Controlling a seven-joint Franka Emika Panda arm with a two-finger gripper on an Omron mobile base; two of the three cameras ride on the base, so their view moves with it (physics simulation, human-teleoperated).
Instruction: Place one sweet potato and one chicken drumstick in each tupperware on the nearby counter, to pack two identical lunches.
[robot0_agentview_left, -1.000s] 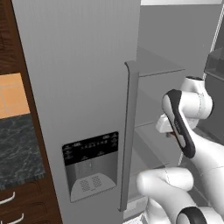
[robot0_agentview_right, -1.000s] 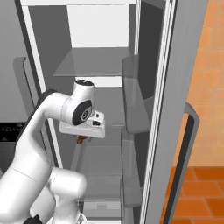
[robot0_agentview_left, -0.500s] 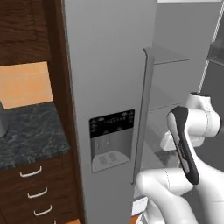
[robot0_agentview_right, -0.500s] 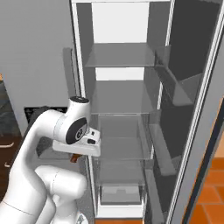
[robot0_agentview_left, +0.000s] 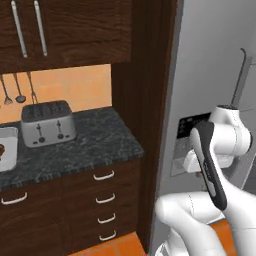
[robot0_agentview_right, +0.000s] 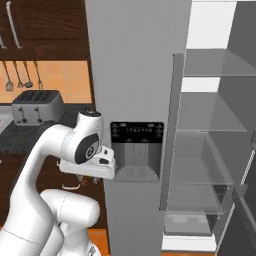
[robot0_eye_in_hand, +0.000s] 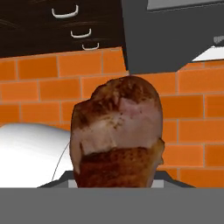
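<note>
A reddish-brown chicken drumstick (robot0_eye_in_hand: 116, 131) takes up the middle of the hand view, with my gripper shut on it; its bulk hides the fingertips. In the right base view the gripper (robot0_agentview_right: 86, 178) hangs below the white hand, in front of the dark wood drawers and above the floor. The dark marbled counter (robot0_agentview_left: 85, 145) lies to the left. One pale tupperware (robot0_agentview_left: 14, 145) is cut by the left edge of the left base view, with a red-brown piece (robot0_agentview_left: 2, 151) in it. Sweet potatoes and the second tupperware are out of view.
A silver toaster (robot0_agentview_left: 47, 122) stands on the counter under the wood cabinets. Drawers (robot0_agentview_left: 102, 197) with curved handles front the counter. The grey fridge door (robot0_agentview_right: 136, 100) stands close to my arm, and the open fridge compartment (robot0_agentview_right: 215, 150) has bare glass shelves. Orange brick floor lies below.
The whole picture has swung from the open fridge toward the counter, so the base has moved. The drumstick stays in the gripper.
</note>
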